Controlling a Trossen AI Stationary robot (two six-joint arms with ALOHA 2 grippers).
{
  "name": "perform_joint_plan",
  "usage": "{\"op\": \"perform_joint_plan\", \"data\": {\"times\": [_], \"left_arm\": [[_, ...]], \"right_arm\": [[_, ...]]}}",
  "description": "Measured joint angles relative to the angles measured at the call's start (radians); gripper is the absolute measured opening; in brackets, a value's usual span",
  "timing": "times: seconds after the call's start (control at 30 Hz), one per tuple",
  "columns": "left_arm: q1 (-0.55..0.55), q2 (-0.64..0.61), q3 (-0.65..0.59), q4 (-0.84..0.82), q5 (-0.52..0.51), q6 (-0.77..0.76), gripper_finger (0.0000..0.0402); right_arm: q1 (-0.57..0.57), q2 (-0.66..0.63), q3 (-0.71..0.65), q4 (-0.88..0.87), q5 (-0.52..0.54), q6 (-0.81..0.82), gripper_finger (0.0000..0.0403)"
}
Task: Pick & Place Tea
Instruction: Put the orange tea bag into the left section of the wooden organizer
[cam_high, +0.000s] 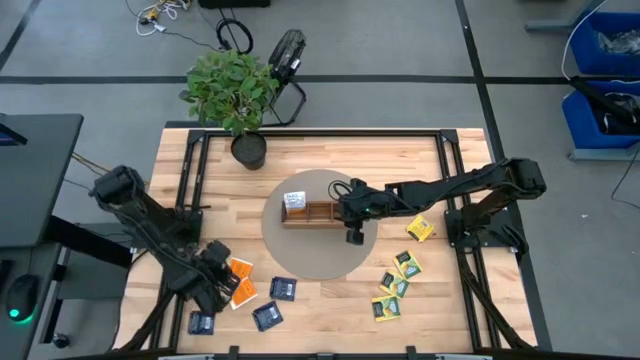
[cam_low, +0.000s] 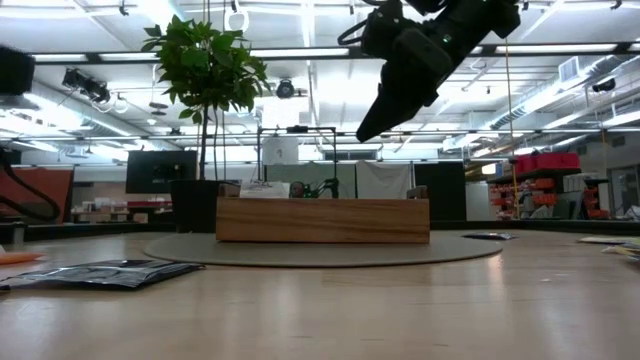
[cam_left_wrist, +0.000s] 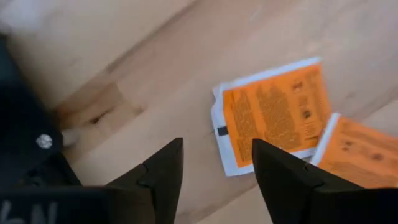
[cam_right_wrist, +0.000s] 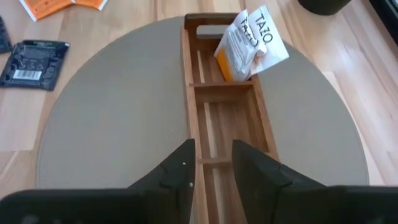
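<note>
Two orange tea packets (cam_left_wrist: 273, 115) (cam_high: 241, 281) lie flat on the wood near the table's front left. My left gripper (cam_left_wrist: 214, 168) (cam_high: 220, 282) hangs just above the table beside them, open, pointing down, with nothing between its fingers. Dark blue packets (cam_high: 283, 288) and yellow-green packets (cam_high: 398, 285) lie flat along the front. The wooden tray (cam_right_wrist: 221, 112) (cam_high: 312, 212) sits on a round grey mat (cam_high: 325, 262). A white and orange packet (cam_right_wrist: 249, 43) leans in its end compartment. My right gripper (cam_right_wrist: 211, 163) (cam_high: 352, 233) hovers over the tray, open and empty.
A potted plant (cam_high: 237, 95) stands at the far edge behind the tray. Black frame rails (cam_high: 190, 170) run along both sides of the table. One yellow-green packet (cam_high: 420, 229) lies apart, right of the mat. In the low view a dark packet (cam_low: 110, 272) lies in front.
</note>
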Motion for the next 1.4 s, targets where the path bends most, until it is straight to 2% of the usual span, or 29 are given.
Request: {"op": "perform_joint_plan", "data": {"times": [0.13,0.37,0.77,0.93,1.23,1.4], "left_arm": [[0.032,0.078,0.000,0.066,0.073,0.100,0.0205],[0.085,0.123,0.000,0.134,0.081,0.232,0.0206],[0.092,0.114,-0.078,0.234,0.077,0.238,0.0199],[0.092,0.111,-0.080,0.250,0.077,0.240,0.0151],[0.092,0.113,-0.082,0.251,0.057,0.285,0.0013],[0.093,0.123,-0.055,0.160,0.038,0.341,0.0006]], "right_arm": [[0.000,0.000,0.000,0.009,0.000,0.001,0.0114],[0.000,0.000,0.000,0.010,-0.003,0.004,0.0114],[0.000,0.000,0.000,0.010,-0.003,0.003,0.0114],[0.000,0.000,0.000,0.010,-0.003,0.003,0.0114],[0.000,0.001,0.000,0.011,-0.003,0.003,0.0114],[0.000,0.001,0.000,0.011,-0.003,-0.017,0.0113]]}}
